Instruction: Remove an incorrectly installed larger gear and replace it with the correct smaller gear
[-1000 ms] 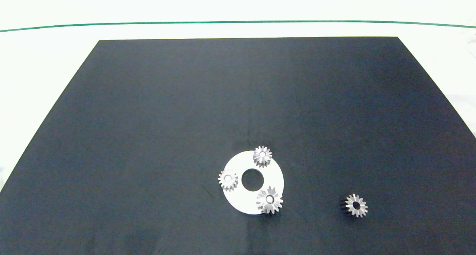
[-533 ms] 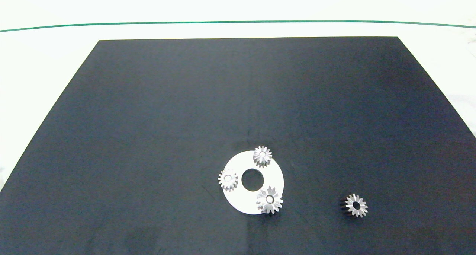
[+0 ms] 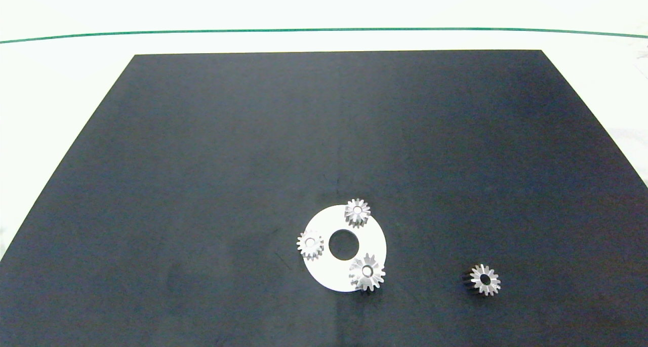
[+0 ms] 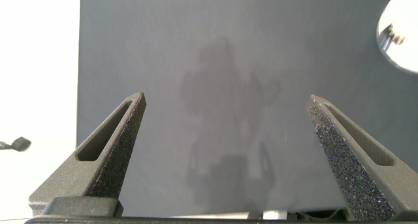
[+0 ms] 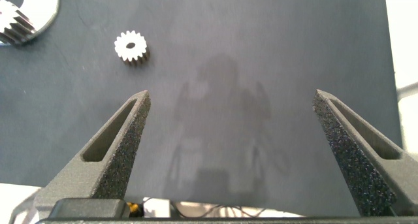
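A white ring-shaped plate [image 3: 377, 241] lies on the black mat [image 3: 253, 134], carrying three silver gears. The larger gear [image 3: 366, 271], with long pointed teeth, sits on the plate's near right rim. Two smaller ones sit at its far rim [image 3: 357, 213] and left rim [image 3: 310, 244]. The loose smaller gear [image 3: 485, 279] [image 5: 131, 48] lies flat on the mat to the right of the plate. Neither arm shows in the head view. My left gripper [image 4: 227, 105] is open over bare mat, with the plate's edge [image 4: 400, 34] at the corner. My right gripper [image 5: 232, 100] is open over bare mat short of the loose gear.
The mat covers most of a white table [image 3: 50, 83]; a green line [image 3: 324, 30] runs across its far side. Bare mat stretches left of the plate and beyond it. In the right wrist view, the plate's edge with the larger gear [image 5: 16, 23] shows at one corner.
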You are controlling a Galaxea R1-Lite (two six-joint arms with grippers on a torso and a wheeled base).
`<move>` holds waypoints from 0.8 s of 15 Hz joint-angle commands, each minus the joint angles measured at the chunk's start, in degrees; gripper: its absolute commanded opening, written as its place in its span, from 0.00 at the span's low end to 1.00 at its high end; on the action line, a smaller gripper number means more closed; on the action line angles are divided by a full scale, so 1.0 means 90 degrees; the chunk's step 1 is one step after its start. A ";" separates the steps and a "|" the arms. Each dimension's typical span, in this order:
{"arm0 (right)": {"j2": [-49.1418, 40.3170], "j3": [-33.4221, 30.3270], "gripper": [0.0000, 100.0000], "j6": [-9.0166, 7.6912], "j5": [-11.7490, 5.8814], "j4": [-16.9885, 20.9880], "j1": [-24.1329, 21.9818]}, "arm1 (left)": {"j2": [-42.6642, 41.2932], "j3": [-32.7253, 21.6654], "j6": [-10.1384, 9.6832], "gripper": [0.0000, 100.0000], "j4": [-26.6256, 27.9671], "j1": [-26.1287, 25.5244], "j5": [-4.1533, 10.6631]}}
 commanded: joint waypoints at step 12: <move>0.6229 -0.3630 1.00 -0.0805 -0.1169 0.0090 0.4211 | 0.3325 -0.4375 0.0048 1.00 0.2685 0.0339 0.0044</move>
